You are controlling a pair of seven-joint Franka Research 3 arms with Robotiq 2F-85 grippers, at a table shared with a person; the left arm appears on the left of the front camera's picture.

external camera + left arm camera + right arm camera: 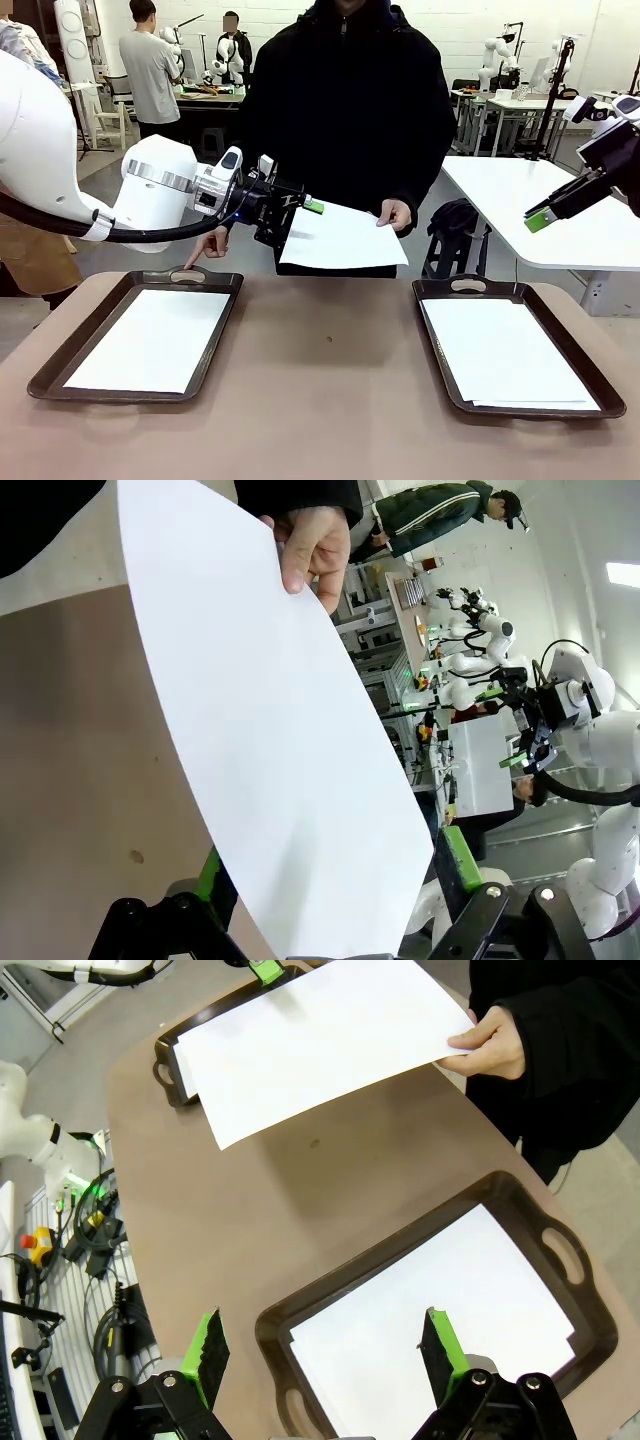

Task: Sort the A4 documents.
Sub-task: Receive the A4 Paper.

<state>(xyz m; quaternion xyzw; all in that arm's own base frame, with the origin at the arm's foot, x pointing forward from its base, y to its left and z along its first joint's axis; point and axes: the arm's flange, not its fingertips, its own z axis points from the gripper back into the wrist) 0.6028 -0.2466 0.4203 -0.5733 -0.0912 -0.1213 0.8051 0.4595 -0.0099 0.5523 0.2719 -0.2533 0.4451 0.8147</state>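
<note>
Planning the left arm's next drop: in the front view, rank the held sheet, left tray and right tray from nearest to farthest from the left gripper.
1. Held sheet, at the left gripper.
2. Left tray, below.
3. Right tray, across the table.

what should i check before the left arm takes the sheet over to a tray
1. Left gripper has its fingers on either side of the held sheet: ok.
2. Grip firm: not ok, the left gripper is open.
3. Person's hand has let go of the sheet: not ok, it holds the far edge.
4. Left tray has room; one sheet lies flat in it: ok.
5. Right gripper open and off to the side above the right tray: ok.
</note>
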